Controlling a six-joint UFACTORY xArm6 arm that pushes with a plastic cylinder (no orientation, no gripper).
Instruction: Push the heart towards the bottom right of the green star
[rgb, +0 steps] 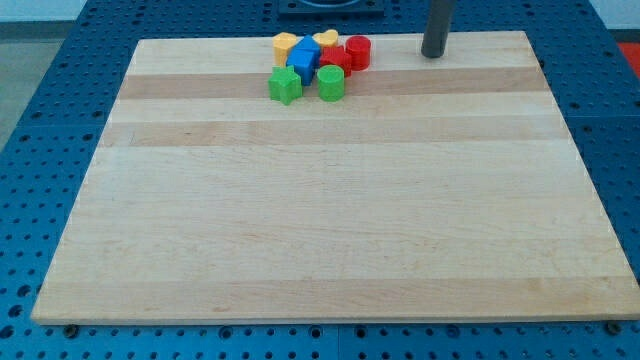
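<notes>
A cluster of blocks sits near the view's top middle of the wooden board (330, 200). The yellow heart (325, 40) lies at the cluster's top, behind a red block (334, 58) and next to a red cylinder (358, 51). The green star (284, 85) is at the cluster's lower left, with a green cylinder (331, 83) to its right. A blue block (305, 57) and a yellow block (286, 44) lie above the star. My tip (432, 54) rests on the board to the right of the cluster, apart from every block.
The board lies on a blue perforated table (60, 120). A dark base (330, 8) shows at the view's top edge behind the cluster.
</notes>
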